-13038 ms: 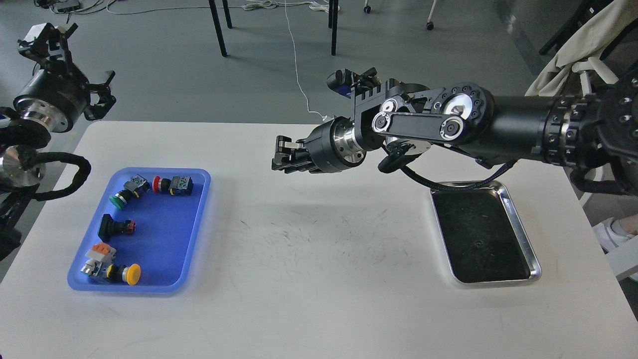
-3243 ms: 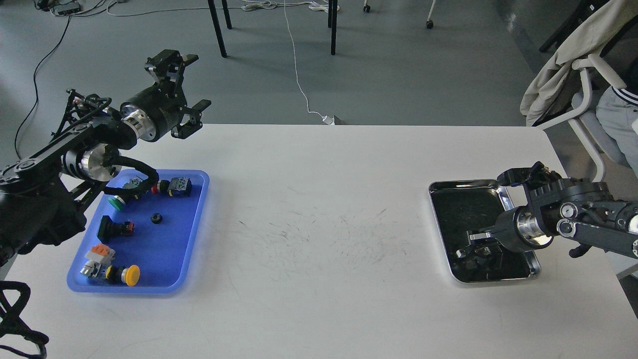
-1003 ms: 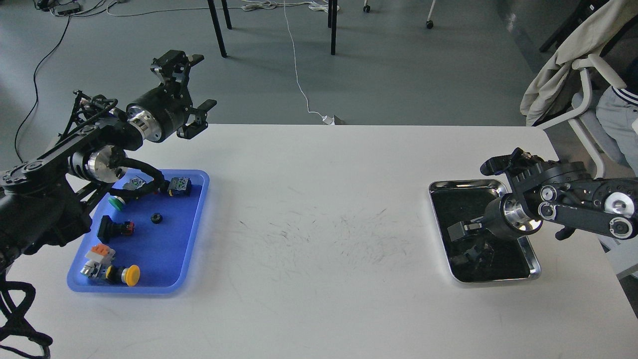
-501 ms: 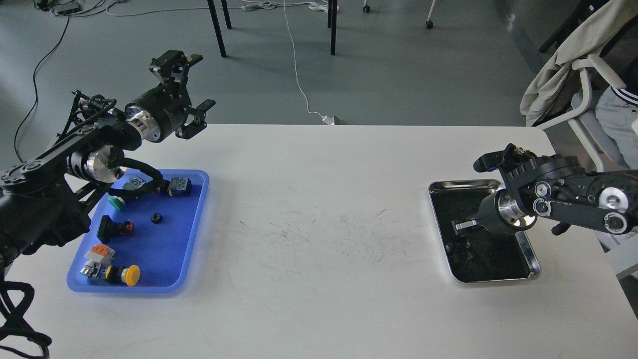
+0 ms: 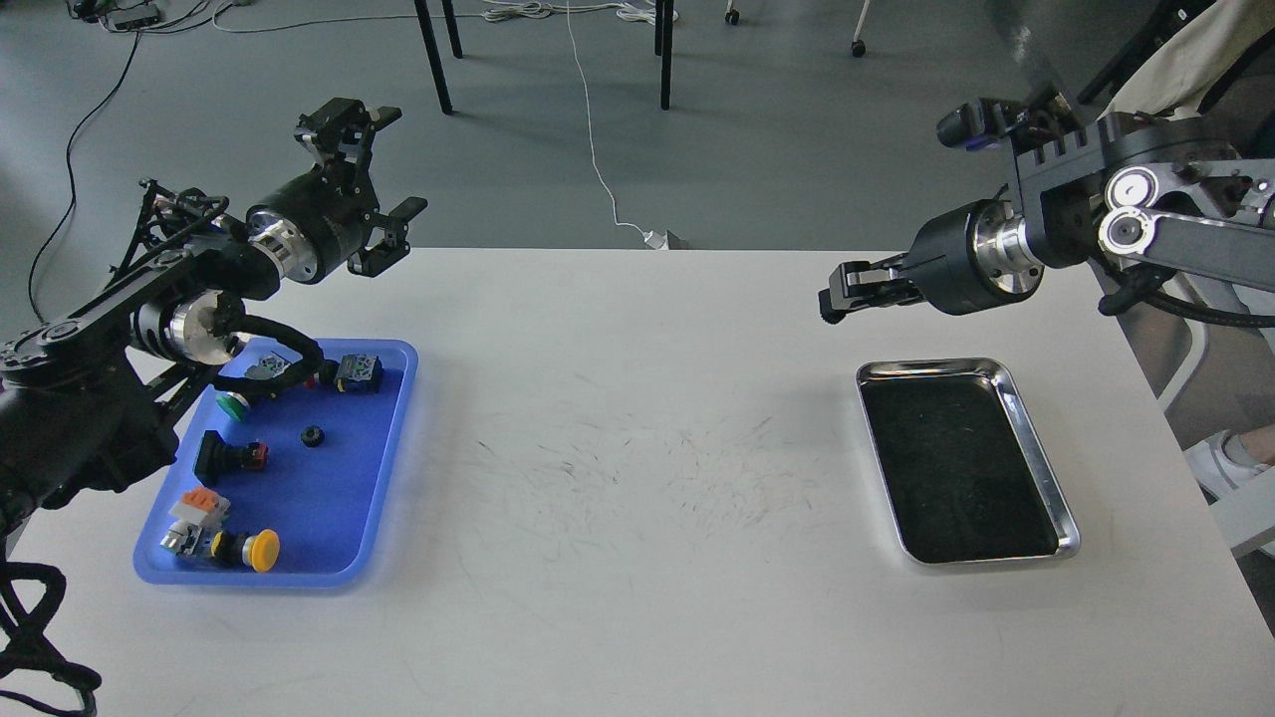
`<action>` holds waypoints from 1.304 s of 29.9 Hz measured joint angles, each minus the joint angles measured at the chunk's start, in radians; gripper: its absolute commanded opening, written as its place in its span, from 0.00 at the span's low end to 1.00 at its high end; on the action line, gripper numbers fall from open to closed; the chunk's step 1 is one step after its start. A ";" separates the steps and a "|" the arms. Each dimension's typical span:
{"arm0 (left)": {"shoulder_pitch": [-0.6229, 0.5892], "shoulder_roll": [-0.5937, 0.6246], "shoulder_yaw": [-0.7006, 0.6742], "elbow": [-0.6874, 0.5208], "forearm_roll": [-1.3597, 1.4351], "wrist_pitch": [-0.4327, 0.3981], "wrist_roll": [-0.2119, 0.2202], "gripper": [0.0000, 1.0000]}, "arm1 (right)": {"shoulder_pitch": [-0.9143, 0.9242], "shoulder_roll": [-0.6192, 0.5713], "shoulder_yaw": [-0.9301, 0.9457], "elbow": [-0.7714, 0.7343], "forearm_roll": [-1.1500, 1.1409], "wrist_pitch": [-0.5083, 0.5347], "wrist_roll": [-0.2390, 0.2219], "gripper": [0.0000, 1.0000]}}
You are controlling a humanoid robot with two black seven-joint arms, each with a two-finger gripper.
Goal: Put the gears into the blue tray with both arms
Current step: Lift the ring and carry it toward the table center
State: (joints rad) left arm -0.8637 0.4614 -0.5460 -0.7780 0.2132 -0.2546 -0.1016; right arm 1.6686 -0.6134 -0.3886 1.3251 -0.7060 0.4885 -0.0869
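Just right of the centre of the blue tray lies one gear: small, light, stiff, best pinched across its rim. The right pincer, upper right, looks closed; whether it holds a gear I cannot tell. The left pincer gapes wide.
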 measured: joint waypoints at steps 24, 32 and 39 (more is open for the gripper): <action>-0.001 0.009 -0.005 0.019 0.000 -0.002 0.001 0.98 | -0.470 0.613 0.174 -0.434 0.099 -0.209 0.137 0.03; -0.001 0.000 -0.007 0.019 0.000 -0.002 0.000 0.98 | -0.529 0.613 0.189 -0.427 0.106 -0.248 0.141 0.03; -0.002 0.001 -0.007 0.019 0.000 -0.002 0.000 0.98 | -0.573 0.614 0.189 -0.393 0.121 -0.263 0.138 0.05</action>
State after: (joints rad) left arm -0.8653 0.4620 -0.5535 -0.7592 0.2132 -0.2563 -0.1011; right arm 1.0960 0.0001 -0.2001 0.9316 -0.5848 0.2258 0.0510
